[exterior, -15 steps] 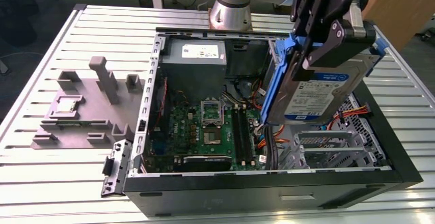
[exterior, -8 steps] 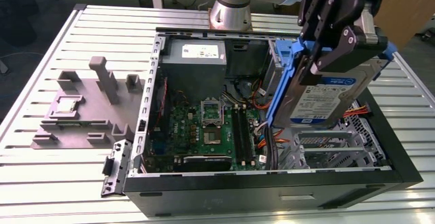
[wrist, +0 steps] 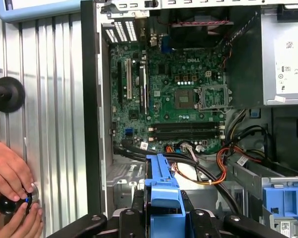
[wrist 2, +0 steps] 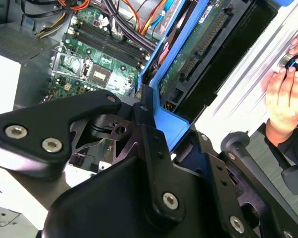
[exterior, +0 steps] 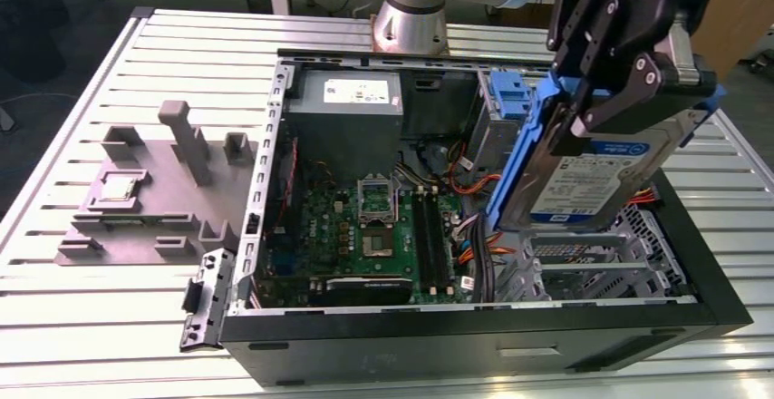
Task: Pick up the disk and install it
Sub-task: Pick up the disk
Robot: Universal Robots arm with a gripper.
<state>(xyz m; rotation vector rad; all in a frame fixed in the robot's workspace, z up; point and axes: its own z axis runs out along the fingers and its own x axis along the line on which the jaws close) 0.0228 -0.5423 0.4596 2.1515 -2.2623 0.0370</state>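
The disk (exterior: 589,174), a silver hard drive with a white-and-blue label and a blue carrier bracket, hangs nearly upright and tilted over the open computer case (exterior: 484,335), at the exterior view's right. It is above the metal drive cage (exterior: 586,263). My gripper (exterior: 619,100) is shut on its upper end from above. In the second wrist view the disk (wrist 2: 198,44) shows its connector edge beyond my gripper (wrist 2: 156,116). In the first wrist view the disk (wrist: 161,186) appears edge-on, held in my gripper (wrist: 161,218), with the motherboard (wrist: 179,99) beyond.
Inside the case lie the motherboard (exterior: 375,227), a grey power supply box (exterior: 351,100) and a bare blue bracket (exterior: 510,100) in a bay. A grey fixture (exterior: 158,190) stands on the slatted table (exterior: 85,326). A person's hands (wrist: 10,183) rest on the table beside the case.
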